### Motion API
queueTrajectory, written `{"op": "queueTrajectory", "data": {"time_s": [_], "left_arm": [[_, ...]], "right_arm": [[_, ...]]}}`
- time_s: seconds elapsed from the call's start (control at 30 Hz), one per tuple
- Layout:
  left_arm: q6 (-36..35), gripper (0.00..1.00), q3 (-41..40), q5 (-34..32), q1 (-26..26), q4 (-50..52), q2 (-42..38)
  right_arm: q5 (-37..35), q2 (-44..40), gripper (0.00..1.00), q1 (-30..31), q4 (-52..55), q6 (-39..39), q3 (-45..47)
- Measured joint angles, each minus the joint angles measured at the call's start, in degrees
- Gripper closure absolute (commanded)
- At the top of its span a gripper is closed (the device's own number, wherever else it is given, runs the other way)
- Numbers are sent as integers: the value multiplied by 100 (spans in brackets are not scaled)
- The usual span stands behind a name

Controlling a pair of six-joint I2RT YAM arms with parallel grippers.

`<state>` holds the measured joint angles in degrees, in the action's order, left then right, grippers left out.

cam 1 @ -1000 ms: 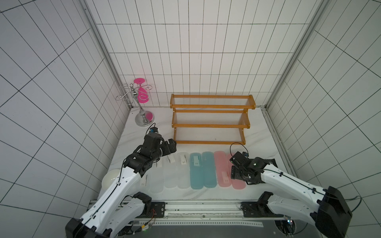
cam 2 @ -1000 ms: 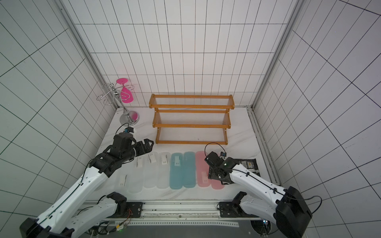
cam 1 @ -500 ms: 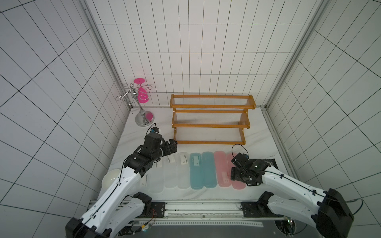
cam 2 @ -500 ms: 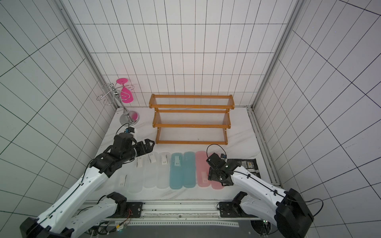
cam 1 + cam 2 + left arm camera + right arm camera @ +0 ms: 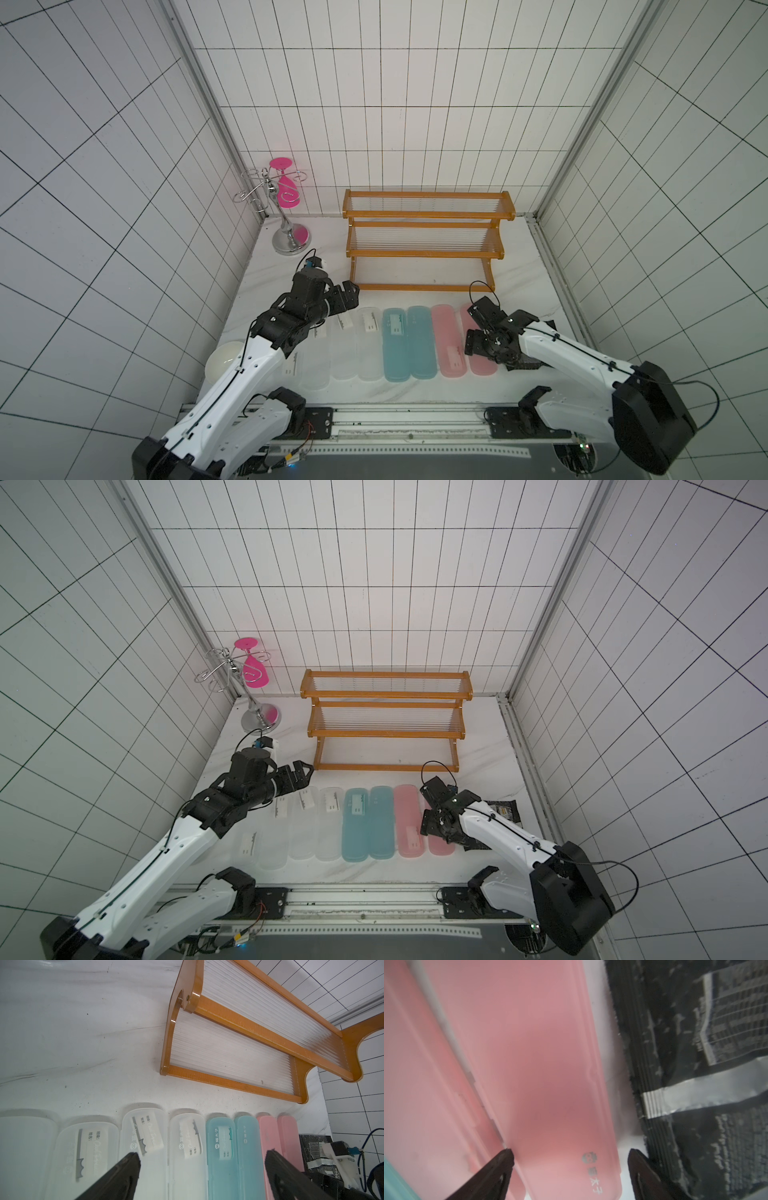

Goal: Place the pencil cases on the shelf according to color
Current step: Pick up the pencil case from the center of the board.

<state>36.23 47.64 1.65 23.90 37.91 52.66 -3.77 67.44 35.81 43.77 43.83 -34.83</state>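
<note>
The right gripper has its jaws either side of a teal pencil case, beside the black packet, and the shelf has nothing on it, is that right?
Nearly. The case between the right gripper's open jaws is pink, not teal: the right wrist view shows the pink pencil case there, beside the black packet. The shelf does have nothing on it.

pink case (image 5: 483, 369) half hidden, packet (image 5: 716, 1053) print blurred

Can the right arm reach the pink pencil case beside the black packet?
Probably yes: the right fingers stand open astride the pink pencil case, with a gap beside the black foil packet.
</note>
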Motion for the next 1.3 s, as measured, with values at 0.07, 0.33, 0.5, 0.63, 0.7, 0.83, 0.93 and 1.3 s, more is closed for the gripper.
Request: {"op": "queueTrajectory", "data": {"time_s": [0.07, 0.33, 0.5, 0.63, 0.7, 0.83, 0.93, 1.3], "left_arm": [[-2, 2, 0, 0, 2, 0, 7], [-4, 2, 0, 4, 7, -83, 90], [-4, 2, 0, 31, 7, -85, 92], [-22, 2, 0, 39, 7, -87, 98], [-28, 2, 0, 42, 7, -87, 98], [-66, 2, 0, 44, 7, -87, 98], [-79, 2, 0, 44, 7, -87, 96], [-114, 2, 50, 37, 7, -63, -74]], "right_arm": [[63, -162, 11, -173, 0, -151, 0], [299, -439, 10, -205, 31, -487, 0], [295, -39, 9, -52, 26, -483, 0], [271, 358, 9, 109, -42, -450, 0], [264, 566, 10, 181, -94, -426, -2], [247, 789, 13, 267, -197, -341, -118], [197, 898, 18, 356, -243, -278, -195], [-367, 557, 36, 807, 17, -52, -247]]}}
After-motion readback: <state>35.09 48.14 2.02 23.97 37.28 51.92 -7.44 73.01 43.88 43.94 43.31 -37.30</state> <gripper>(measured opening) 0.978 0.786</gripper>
